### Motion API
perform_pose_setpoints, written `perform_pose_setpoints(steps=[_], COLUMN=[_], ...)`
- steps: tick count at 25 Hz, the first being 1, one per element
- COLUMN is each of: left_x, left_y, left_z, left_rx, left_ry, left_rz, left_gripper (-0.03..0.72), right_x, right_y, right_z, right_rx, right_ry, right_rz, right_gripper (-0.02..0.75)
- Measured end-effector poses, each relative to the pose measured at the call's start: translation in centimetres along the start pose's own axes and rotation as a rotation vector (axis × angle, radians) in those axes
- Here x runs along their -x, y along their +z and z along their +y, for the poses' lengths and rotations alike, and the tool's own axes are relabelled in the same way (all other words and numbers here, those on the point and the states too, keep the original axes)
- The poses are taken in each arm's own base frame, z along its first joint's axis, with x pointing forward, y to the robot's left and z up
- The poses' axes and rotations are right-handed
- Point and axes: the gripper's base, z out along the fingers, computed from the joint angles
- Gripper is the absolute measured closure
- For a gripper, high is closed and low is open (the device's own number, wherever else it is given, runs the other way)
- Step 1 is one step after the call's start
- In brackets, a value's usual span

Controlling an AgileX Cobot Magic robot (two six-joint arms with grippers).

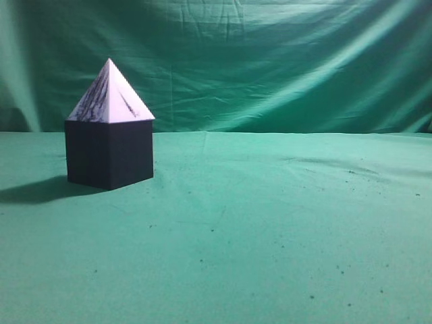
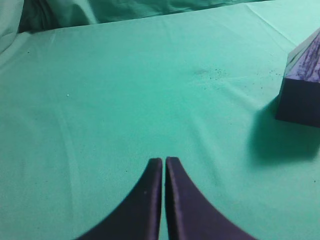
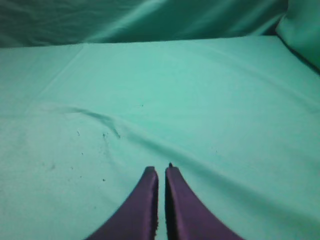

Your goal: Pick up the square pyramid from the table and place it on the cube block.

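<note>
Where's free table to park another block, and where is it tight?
The table is bare cloth from the cube rightward to the frame edge and forward to the near edge. The only occupied spot is far left, where the pyramid sits on the cube. Both pincers, left and right, are shut over bare cloth.

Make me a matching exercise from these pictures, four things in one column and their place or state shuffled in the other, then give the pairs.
Things:
1. square pyramid
2. cube block
3. left gripper
4. table

Places or states:
A. covered in green cloth with dark specks
B. jaws shut, holding nothing, above bare cloth
C. sits on top of the dark block
D. stands on the cloth, carrying the white streaked piece

Pairs: 1-C, 2-D, 3-B, 4-A
</note>
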Motion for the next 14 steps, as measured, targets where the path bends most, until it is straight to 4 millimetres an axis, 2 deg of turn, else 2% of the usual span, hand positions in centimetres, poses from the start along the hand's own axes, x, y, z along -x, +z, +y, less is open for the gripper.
perform_pose_setpoints(steps=[8, 9, 10, 11, 13, 14], left_x=[0.00, 0.00, 0.00, 0.00, 0.00, 0.00], left_y=[0.00, 0.00, 0.00, 0.00, 0.00, 0.00], left_z=[0.00, 0.00, 0.00, 0.00, 0.00, 0.00], left_rx=[0.000, 0.000, 0.000, 0.000, 0.000, 0.000], left_ry=[0.000, 0.000, 0.000, 0.000, 0.000, 0.000], left_rz=[0.000, 0.000, 0.000, 0.000, 0.000, 0.000], left_gripper=[0.688, 0.688, 0.688, 0.688, 0.688, 0.688], right_x=[-0.32, -0.32, -0.32, -0.32, -0.32, -0.32], right_y=[0.01, 0.01, 0.01, 0.01, 0.01, 0.01], right_z=[0.00, 0.00, 0.00, 0.00, 0.00, 0.00], right_rx=[0.001, 0.001, 0.001, 0.001, 0.001, 0.001], right_ry=[-0.002, -0.002, -0.002, -0.002, -0.002, -0.002], right_rz=[0.032, 0.032, 0.032, 0.032, 0.032, 0.032], right_gripper=[0.738, 0.691, 0.738, 0.691, 0.691, 0.738])
